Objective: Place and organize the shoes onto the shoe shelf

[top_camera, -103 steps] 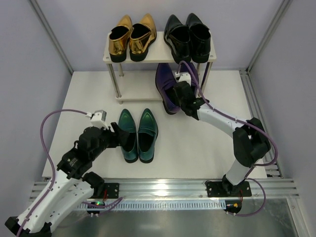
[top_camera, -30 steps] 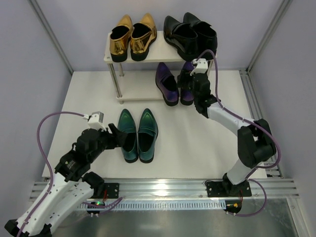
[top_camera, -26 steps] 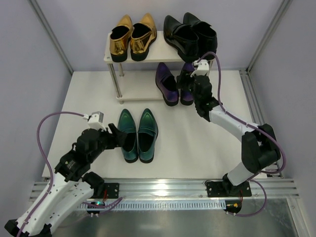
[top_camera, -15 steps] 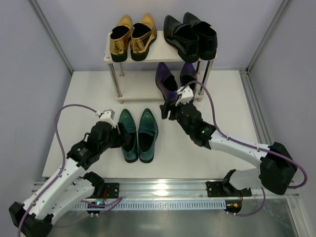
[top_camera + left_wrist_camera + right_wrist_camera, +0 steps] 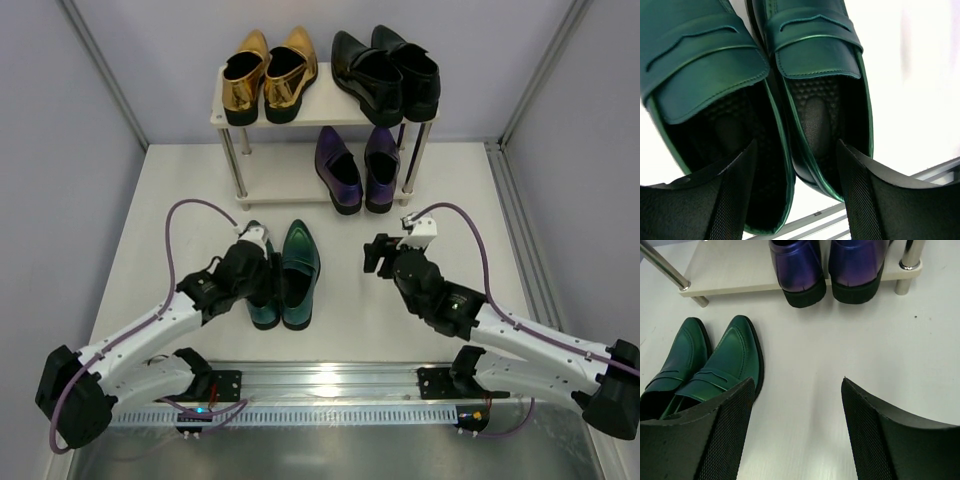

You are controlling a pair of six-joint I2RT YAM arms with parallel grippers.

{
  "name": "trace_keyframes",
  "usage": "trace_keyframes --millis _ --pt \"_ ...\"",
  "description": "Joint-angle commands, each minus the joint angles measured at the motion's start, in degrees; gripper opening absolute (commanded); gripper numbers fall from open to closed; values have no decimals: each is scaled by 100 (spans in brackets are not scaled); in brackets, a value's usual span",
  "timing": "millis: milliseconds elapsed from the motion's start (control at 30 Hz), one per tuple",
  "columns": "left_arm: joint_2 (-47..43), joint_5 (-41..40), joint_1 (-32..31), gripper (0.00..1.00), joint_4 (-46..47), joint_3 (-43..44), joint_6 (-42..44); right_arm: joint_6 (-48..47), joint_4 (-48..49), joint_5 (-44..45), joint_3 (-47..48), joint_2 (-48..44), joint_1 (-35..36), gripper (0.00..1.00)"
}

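**Both hands spread and empty; teal pair not yet on the shelf**

Top view: The shoe shelf (image 5: pixel 322 118) stands at the far side of the worktop (image 5: pixel 450 200). Its top board carries the gold pair (image 5: pixel 270 75) on the left and the black pair (image 5: pixel 385 75) on the right. The purple pair (image 5: pixel 356 170) sits on the lower board at its right end, heels facing the arms. The teal pair (image 5: pixel 290 270) lies on the worktop in front of the shelf's left half, toes pointing toward it. The left hand (image 5: pixel 262 285) hangs over the left teal shoe and covers most of it. The right hand (image 5: pixel 378 258) hovers in front of the shelf's right half, just to the right of the teal pair and well short of the purple heels.

Left wrist view: The left hand (image 5: pixel 797 200) is spread wide above the heel ends of the teal pair (image 5: pixel 815 55). One of its fingers (image 5: pixel 735 195) shows over the dark opening of the left shoe, the other over that of the right shoe. Nothing is pinched; whether either finger touches leather cannot be told.

Right wrist view: The right hand (image 5: pixel 792 440) is spread, its fingers (image 5: pixel 725 430) apart with only bare worktop (image 5: pixel 805 365) between them, holding nothing. The teal pair (image 5: pixel 715 370) lies to the left. The shelf's lower board (image 5: pixel 730 270) runs across the top, and the purple pair (image 5: pixel 827 265) rests on it beside a metal post (image 5: pixel 912 260).
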Motion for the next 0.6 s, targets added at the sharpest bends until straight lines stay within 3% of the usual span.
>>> trace_keyframes --millis 0,200,567 --pt "284 -232 -184 64 360 155 -129 384 -545 336 -144 -215 54 72" --pt "681 -663 -501 64 211 357 -146 622 -615 222 -232 -215 45 73" --pt "804 -786 -527 64 220 393 -164 648 -616 231 -241 -145 45 73"
